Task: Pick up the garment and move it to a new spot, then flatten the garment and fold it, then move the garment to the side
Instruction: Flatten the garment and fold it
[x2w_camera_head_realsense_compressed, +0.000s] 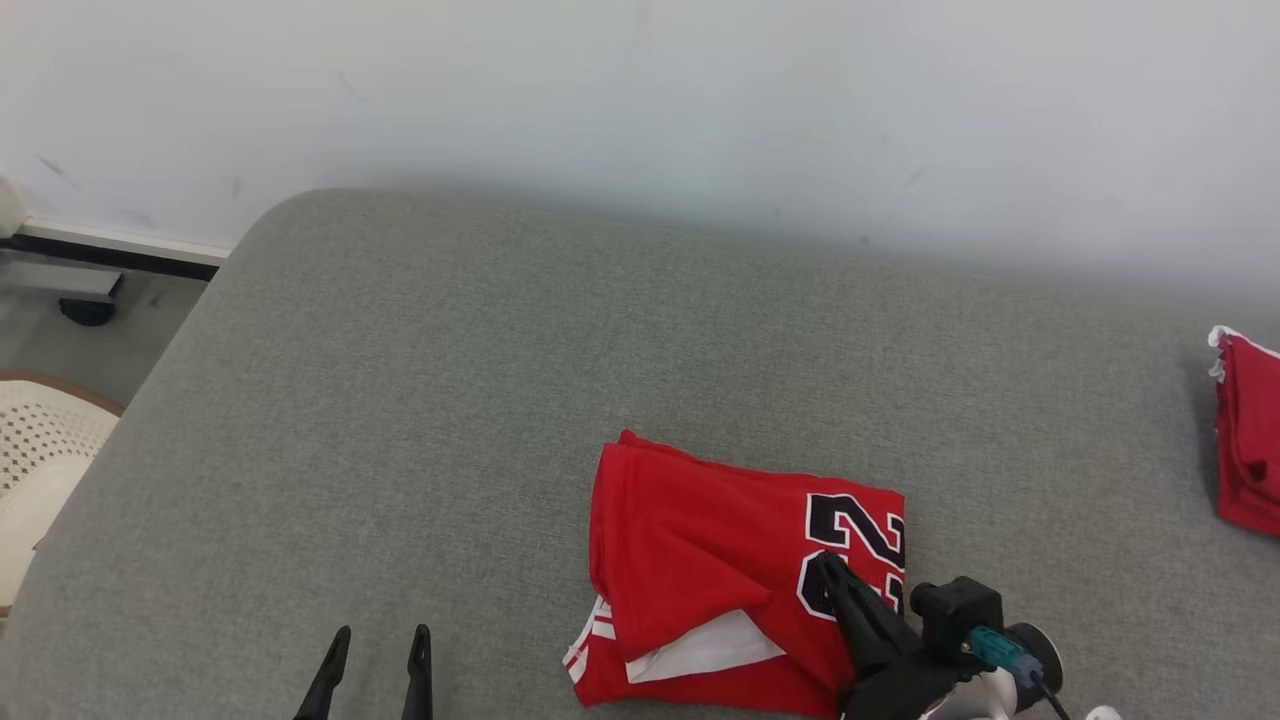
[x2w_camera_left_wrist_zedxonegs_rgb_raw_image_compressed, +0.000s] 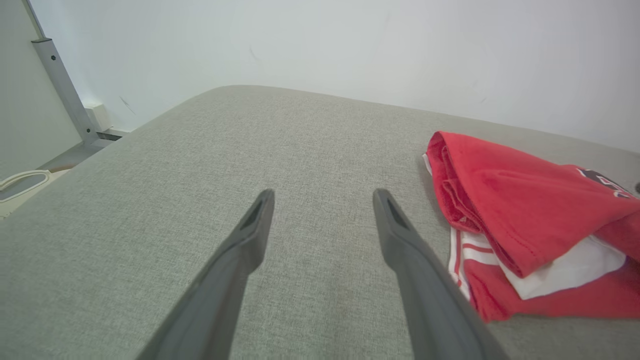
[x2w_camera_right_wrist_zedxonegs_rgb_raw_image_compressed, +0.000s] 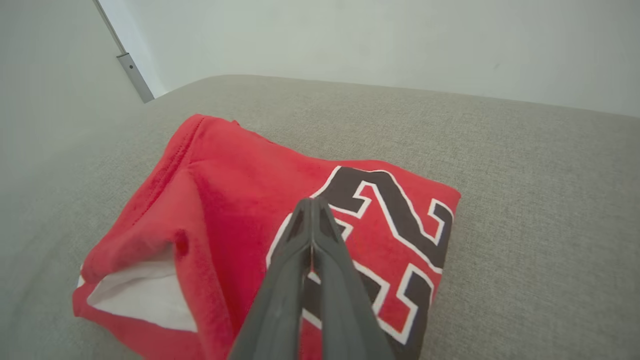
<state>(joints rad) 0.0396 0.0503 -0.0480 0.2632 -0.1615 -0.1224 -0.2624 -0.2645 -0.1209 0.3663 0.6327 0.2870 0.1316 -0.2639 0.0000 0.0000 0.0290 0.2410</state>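
At the lower left, the left gripper (x2w_camera_head_realsense_compressed: 382, 632) hung with fingers apart over the grey cushion (x2w_camera_head_realsense_compressed: 480, 400). The folded red garment (x2w_camera_head_realsense_compressed: 700, 540) lay lower centre, to its right. The right gripper (x2w_camera_head_realsense_compressed: 828, 562), fingers pressed together, had its tips at the garment's numbered right end, making it the nearer arm.

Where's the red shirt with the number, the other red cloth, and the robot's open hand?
Folded red fabric jersey with black number (x2w_camera_head_realsense_compressed: 690, 540): head view, plain red top fold.
Second red cloth with white trim (x2w_camera_head_realsense_compressed: 1245, 450): head view, red middle.
Left gripper (x2w_camera_head_realsense_compressed: 383, 634): head view, midway between its open jaws.
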